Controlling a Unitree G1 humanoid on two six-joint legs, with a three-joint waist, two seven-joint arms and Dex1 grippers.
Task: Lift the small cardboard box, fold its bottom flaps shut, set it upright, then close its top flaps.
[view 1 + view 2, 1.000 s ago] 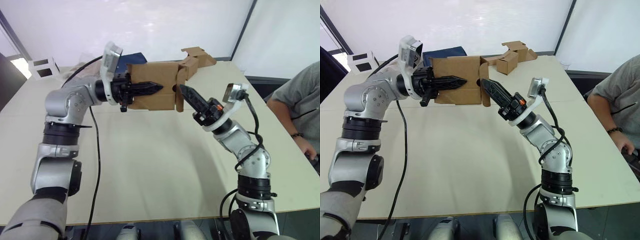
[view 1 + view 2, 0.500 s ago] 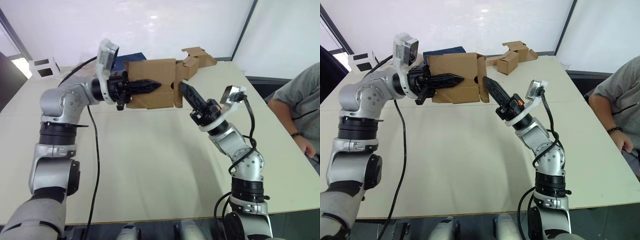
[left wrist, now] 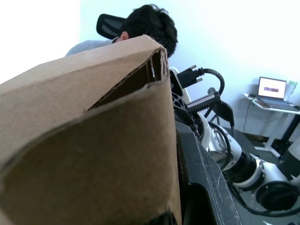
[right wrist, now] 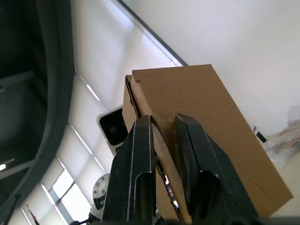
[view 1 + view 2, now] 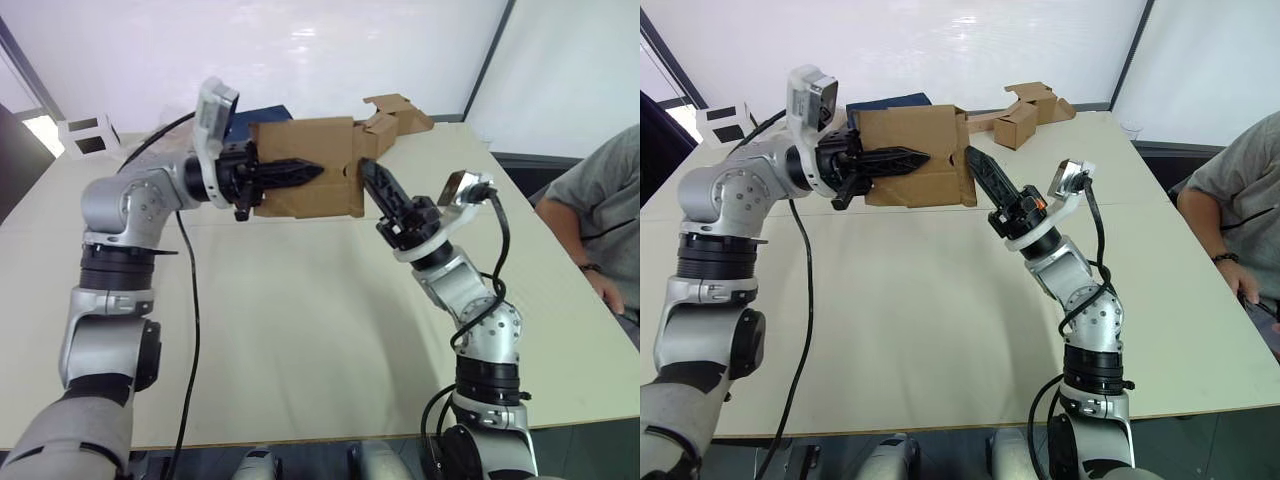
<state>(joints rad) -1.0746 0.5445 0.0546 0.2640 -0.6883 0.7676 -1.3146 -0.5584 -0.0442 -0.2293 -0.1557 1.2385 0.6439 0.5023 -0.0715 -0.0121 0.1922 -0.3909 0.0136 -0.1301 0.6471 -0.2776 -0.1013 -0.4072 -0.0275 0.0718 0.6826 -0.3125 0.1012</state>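
Small cardboard box (image 5: 300,180): I am holding it in the air above the table (image 5: 300,340), lying sideways; I cannot tell what is inside.
Left gripper (image 5: 318,174): I am clamping my fingers on the box's near wall, one finger lying across its outer face.
Right gripper (image 5: 366,168): my two fingers are standing narrowly parted, on either side of an end flap (image 4: 161,140) at the box's right end, not yet closed on it.
Smaller brown box (image 5: 1016,124): sitting on the far side of the table with loose cardboard pieces (image 5: 1038,98).
Change: half a second ago my right fingertips were pointing just beside the flap; now they are reaching onto it. Box and left arm are staying put.
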